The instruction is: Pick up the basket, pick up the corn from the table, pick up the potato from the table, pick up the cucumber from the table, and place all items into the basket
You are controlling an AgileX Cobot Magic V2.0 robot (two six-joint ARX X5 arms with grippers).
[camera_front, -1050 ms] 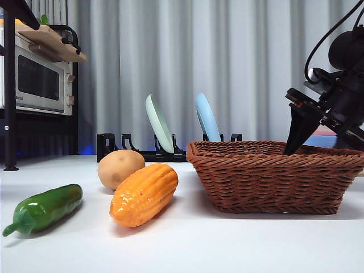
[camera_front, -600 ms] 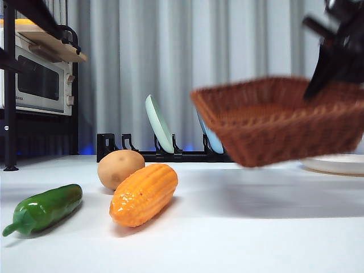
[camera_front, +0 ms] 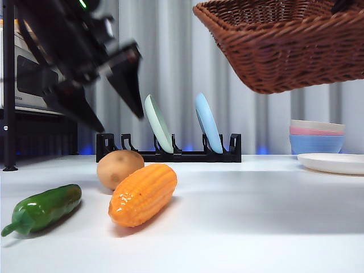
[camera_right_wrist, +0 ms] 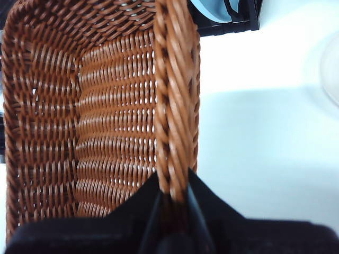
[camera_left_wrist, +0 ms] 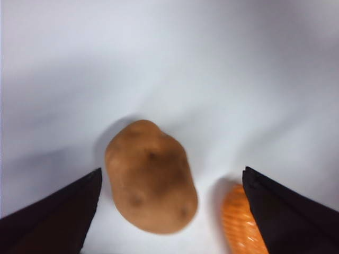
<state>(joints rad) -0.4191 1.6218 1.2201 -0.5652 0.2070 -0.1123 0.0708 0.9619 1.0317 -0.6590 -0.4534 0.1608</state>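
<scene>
Basket point(camera_front: 287, 45) hangs in the air at the front view's two o'clock, clear of the table point(camera_front: 239, 227).
Front view: the left gripper point(camera_front: 114, 108), jaws apart, hovers at ten o'clock above the potato point(camera_front: 119, 168); the corn point(camera_front: 143, 193) lies just beside the potato, the cucumber point(camera_front: 42, 207) at eight o'clock. Left wrist view: the potato point(camera_left_wrist: 151, 177) sits between the spread jaws, the corn point(camera_left_wrist: 241, 225) beside it. Right wrist view: the right gripper point(camera_right_wrist: 172, 198) is clamped on the basket's rim point(camera_right_wrist: 175, 95).

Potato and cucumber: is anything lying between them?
No. In the front view only bare white table shows between the potato and the cucumber.
</scene>
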